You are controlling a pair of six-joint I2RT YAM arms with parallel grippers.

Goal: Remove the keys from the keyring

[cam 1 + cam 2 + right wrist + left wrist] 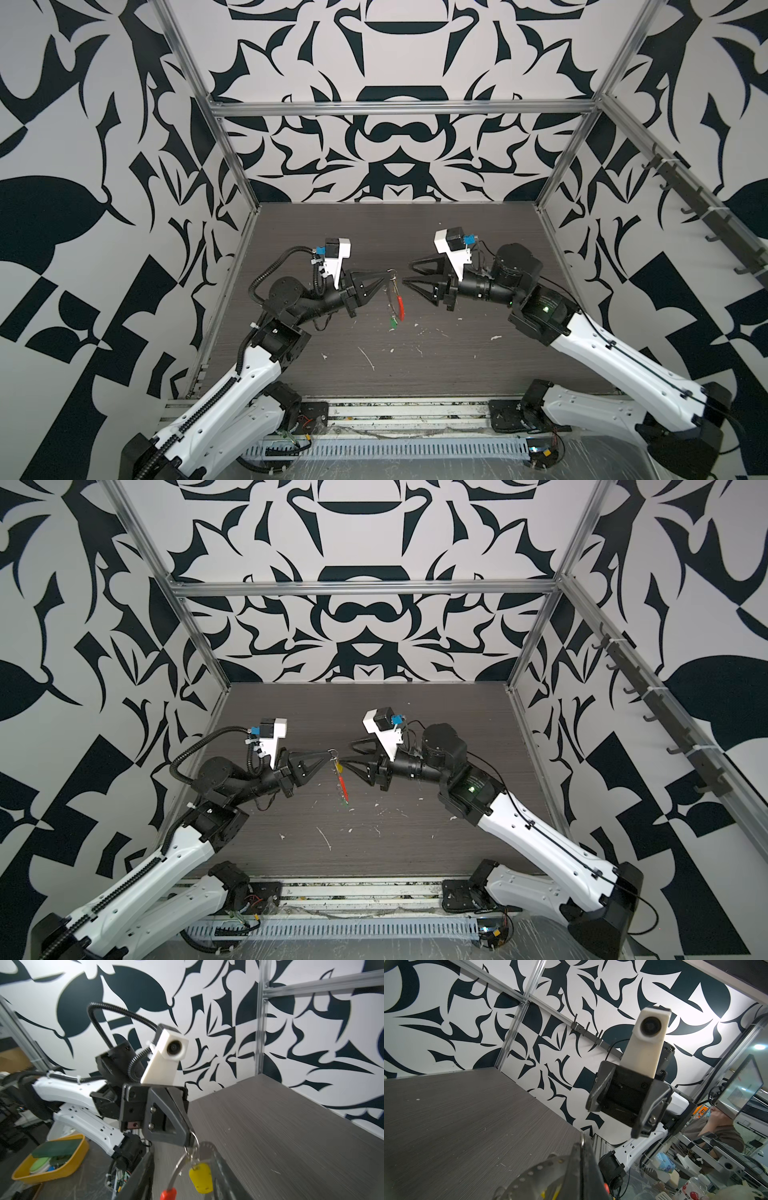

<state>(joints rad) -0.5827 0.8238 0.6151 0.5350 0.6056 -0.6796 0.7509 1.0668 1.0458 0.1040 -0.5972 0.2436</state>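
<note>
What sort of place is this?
Probably a robot test booth in a lab: two robot arms work over a table, metal framing and patterned walls box it in, and a cluttered workbench shows outside.

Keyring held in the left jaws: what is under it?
Under the keyring, its green key dangles lowest, over dark table strewn with white flecks. The key does not touch the table.

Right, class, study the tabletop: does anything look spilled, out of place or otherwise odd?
Yes. White flecks and scraps lie scattered over the near half of the dark table, like leftover debris, close to where the keyring hangs from the left gripper. Nothing else stands out.
</note>
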